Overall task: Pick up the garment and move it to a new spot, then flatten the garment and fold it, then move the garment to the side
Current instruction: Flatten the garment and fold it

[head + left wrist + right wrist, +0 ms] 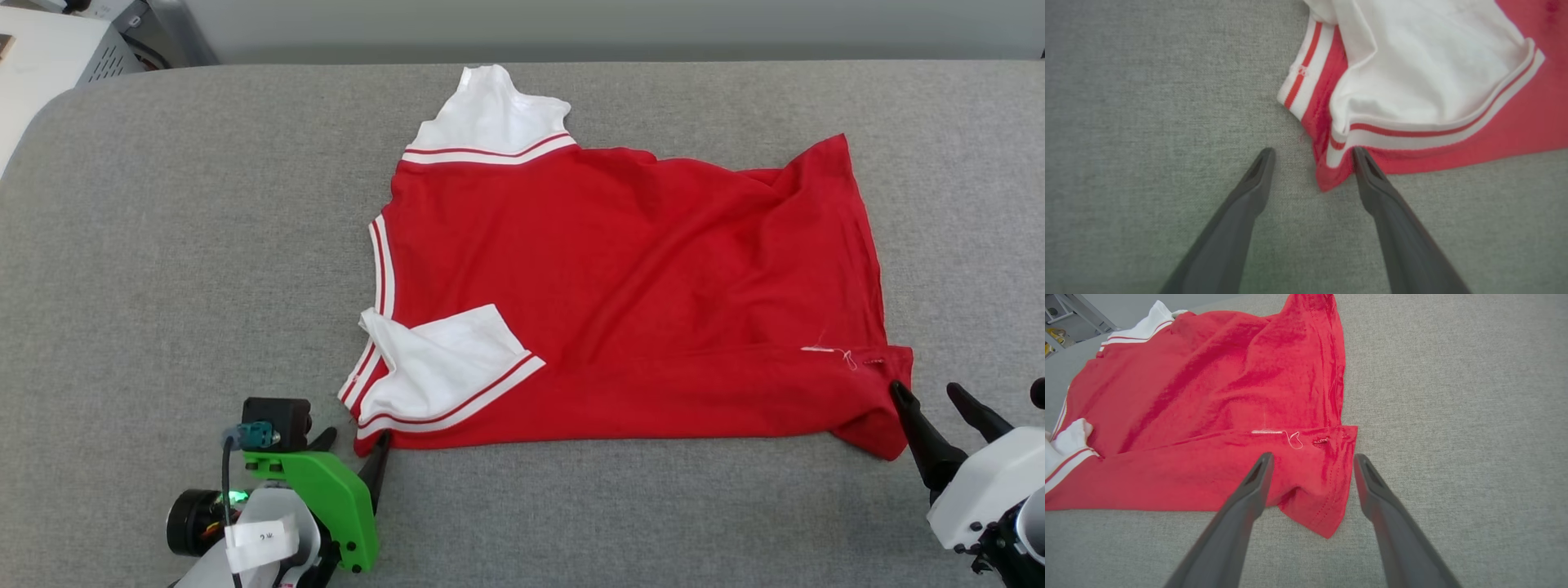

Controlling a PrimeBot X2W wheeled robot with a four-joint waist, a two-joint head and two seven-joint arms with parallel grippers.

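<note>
Closest, at lower left and lower right of frame: left gripper (355, 445) (1312, 151) and right gripper (924, 388) (1313, 455), fingers spread wide, gripping nothing, astride the near corners of the red short-sleeved T-shirt with white striped sleeves (620, 269). Spread at frame centre, wrinkled, one sleeve turned in; probably flattening unfinished, folding and moving aside left. Beneath, grey woven fabric surface (163, 245); upper left, white vented cabinet (49, 49).

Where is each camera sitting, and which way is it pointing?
Head view: on the head, looking forward and down at the shirt on the grey table; left gripper lower left, right gripper lower right.
Left wrist view: on that wrist, looking along its fingers at the folded white sleeve.
Right wrist view: on that wrist, looking along its fingers at the shirt's hem corner.
Both wrist views share that white sleeve.
</note>
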